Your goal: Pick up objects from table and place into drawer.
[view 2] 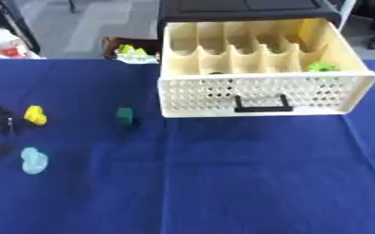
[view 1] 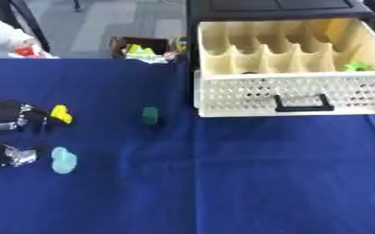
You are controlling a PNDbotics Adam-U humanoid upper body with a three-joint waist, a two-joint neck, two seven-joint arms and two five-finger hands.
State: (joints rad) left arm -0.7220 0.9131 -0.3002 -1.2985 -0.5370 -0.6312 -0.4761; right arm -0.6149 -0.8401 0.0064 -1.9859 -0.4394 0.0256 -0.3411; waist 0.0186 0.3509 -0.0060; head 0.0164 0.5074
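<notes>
Hand (view 1: pixel 11 119) at far left looks unclosed on anything, fingers right beside the yellow piece (view 1: pixel 60 114), so I'd pinch that squarely, then carry right to the drawer (view 1: pixel 291 93).

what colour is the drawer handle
Black, on the cream drawer; the handle shows best in the right eye view.

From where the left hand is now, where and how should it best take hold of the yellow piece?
Probably by its two long sides, coming down from above. The yellow piece lies flat on the blue table, elongated and tilted, so only its sides are free. The left hand is right beside it on the left. The light blue piece and green block lie apart and should not interfere.
</notes>
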